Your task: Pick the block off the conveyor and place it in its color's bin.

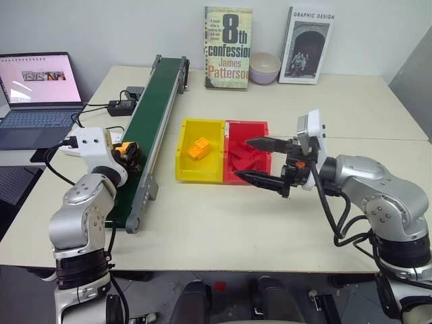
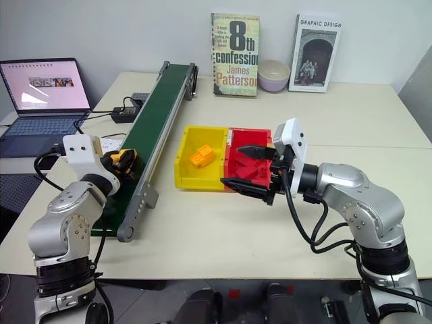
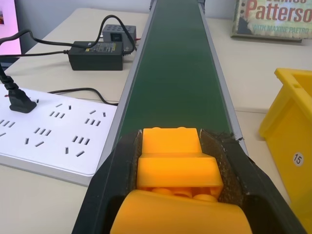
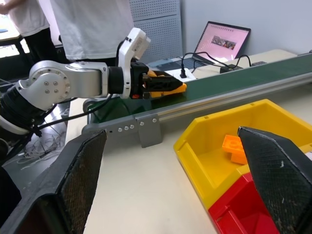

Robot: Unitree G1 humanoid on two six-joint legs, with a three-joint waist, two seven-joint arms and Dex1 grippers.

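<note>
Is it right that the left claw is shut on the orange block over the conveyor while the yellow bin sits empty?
Not quite. The left claw is shut on the orange block over the conveyor, but the yellow bin is not empty: the left eye view shows an orange brick already lying in it.

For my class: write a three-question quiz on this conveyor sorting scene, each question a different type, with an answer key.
1. True or false: the left end effector is shut on the small orange-yellow studded plastic block.
2. What already lies in the bright yellow plastic bin? A) a red brick B) an orange-yellow brick C) nothing
3. Fill in: the right end effector, its fingers apart, hovers over the ____ plastic tray.

Key: 1 true; 2 B; 3 red.
</note>
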